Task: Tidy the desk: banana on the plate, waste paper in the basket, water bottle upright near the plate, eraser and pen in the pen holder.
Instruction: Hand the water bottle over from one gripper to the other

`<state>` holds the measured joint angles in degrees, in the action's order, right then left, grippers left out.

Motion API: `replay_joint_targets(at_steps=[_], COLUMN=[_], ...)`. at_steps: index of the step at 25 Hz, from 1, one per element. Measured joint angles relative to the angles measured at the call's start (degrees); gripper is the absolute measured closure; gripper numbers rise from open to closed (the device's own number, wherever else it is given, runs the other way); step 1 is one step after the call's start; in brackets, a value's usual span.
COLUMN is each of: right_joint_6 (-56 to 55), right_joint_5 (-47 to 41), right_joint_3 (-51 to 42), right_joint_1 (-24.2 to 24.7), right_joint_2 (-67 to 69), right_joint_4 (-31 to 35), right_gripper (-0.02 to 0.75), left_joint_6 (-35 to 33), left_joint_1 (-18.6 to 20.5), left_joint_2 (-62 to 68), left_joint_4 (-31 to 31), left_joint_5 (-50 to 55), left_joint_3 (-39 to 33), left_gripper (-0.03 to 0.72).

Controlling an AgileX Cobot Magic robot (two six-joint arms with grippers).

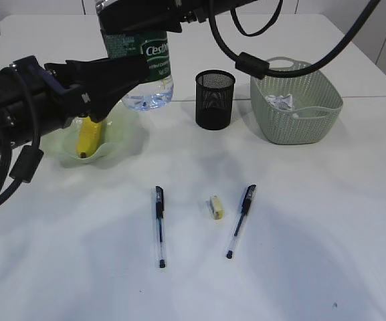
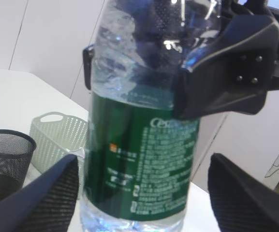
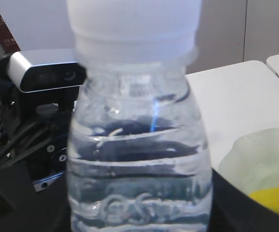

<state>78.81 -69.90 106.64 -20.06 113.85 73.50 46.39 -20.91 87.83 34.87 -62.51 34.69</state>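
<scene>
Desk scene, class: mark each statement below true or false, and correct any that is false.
1. The banana lies on the plate. True.
2. The bottle lies on its side. False: it stands upright behind the plate, with the right pincer around its upper part.
3. Both pens are in the black mesh cup. False: one pen and the other pen lie on the desk, with the eraser between them.
4. Crumpled paper is inside the green basket. True.
5. The left pincer is shut tight on the bottle. False: its fingers stand apart on either side of the bottle.
</scene>
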Motion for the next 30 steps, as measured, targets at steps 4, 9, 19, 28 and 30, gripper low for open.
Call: replay_joint_targets(at_steps=[4, 9, 19, 28, 30], right_joint_6=[-0.10, -0.10, -0.21, -0.21, -0.21], right_joint_5=[0.00, 0.11, 0.23, 0.56, 0.56], right_joint_3=[0.00, 0.00, 0.00, 0.00, 0.00], right_joint_1=[0.00, 0.00, 0.00, 0.00, 0.00], right_joint_2=[0.00, 0.00, 0.00, 0.00, 0.00], right_joint_4=[0.00, 0.00, 0.00, 0.00, 0.00], right_gripper=[0.351, 0.351, 0.351, 0.351, 0.351], left_joint_6=[0.00, 0.04, 0.04, 0.04, 0.04], left_joint_1=[0.00, 0.00, 0.00, 0.00, 0.00], left_joint_2=[0.26, 1.19, 1.43, 1.77, 1.79], left_joint_4=[-0.33, -0.36, -0.36, -0.36, -0.36], left_joint_5=[0.65, 0.65, 0.65, 0.65, 0.65], left_joint_3=[0.50, 2.38, 2.88, 3.33, 3.33], left_gripper=[0.097, 0.097, 0.097, 0.097, 0.097])
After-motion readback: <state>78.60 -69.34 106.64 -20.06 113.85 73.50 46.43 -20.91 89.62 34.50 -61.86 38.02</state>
